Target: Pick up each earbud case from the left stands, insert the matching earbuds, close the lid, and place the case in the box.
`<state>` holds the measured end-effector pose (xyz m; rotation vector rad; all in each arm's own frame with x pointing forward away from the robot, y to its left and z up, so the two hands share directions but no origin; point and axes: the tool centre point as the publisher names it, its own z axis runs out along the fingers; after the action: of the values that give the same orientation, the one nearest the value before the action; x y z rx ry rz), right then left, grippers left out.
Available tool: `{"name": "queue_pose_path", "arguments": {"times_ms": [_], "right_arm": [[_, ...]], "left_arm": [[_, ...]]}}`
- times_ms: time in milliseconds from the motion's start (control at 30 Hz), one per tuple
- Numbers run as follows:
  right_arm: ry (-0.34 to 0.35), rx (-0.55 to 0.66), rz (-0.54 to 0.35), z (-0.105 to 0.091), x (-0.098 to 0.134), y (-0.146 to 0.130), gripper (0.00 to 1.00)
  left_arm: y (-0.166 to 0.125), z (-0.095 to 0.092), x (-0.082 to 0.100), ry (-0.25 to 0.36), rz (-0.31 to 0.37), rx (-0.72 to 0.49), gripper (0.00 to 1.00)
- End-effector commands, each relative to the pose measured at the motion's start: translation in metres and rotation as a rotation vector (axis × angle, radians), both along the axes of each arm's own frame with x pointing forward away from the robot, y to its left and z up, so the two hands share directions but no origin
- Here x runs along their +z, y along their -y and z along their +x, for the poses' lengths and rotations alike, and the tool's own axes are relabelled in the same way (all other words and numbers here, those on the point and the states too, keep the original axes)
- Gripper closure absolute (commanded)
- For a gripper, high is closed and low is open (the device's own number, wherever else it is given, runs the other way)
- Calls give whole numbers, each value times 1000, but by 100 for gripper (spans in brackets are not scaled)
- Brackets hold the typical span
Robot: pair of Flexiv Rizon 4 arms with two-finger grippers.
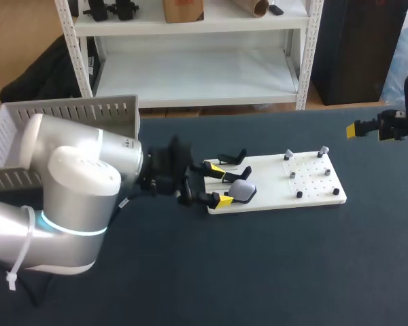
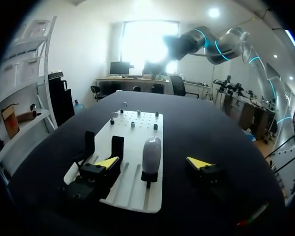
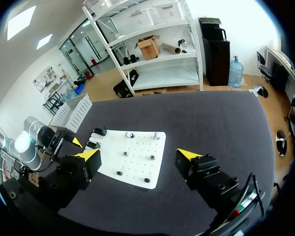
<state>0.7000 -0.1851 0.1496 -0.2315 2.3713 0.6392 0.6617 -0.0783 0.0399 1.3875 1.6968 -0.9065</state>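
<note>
Dark bench (image 1: 258, 272), left arm (image 1: 75, 197) stretched low from the near left to the white board's (image 1: 313, 187) left end, left jaws spread open astride the grey earbud case (image 2: 151, 153) seated on its stand, right jaws held open over the bench's far right.

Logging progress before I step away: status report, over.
Left gripper open, straddling grey earbud case on white board, no contact. Right gripper open, off to the side. Nothing blocking the case.

The dark table (image 1: 272, 272) carries one flat white board (image 1: 272, 183), lying just right of its middle and perforated on its right half.
</note>
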Motion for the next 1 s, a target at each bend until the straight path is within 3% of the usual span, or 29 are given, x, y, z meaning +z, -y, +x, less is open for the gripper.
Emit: {"name": "queue_pose_path", "arguments": {"times_ms": [33,367,533,767,1000], "right_arm": [[-1,1,0,0,0,0,0],[-1,1,0,0,0,0,0],[-1,1,0,0,0,0,0],[-1,1,0,0,0,0,0],[-1,1,0,0,0,0,0]], "left_arm": [[8,1,-4,-6,18,0,15],[16,8,-11,-7,26,-5,25],[21,9,-14,-11,27,-17,40],[24,7,-18,-18,24,-27,50],[26,8,-19,-21,19,-29,52]]}}
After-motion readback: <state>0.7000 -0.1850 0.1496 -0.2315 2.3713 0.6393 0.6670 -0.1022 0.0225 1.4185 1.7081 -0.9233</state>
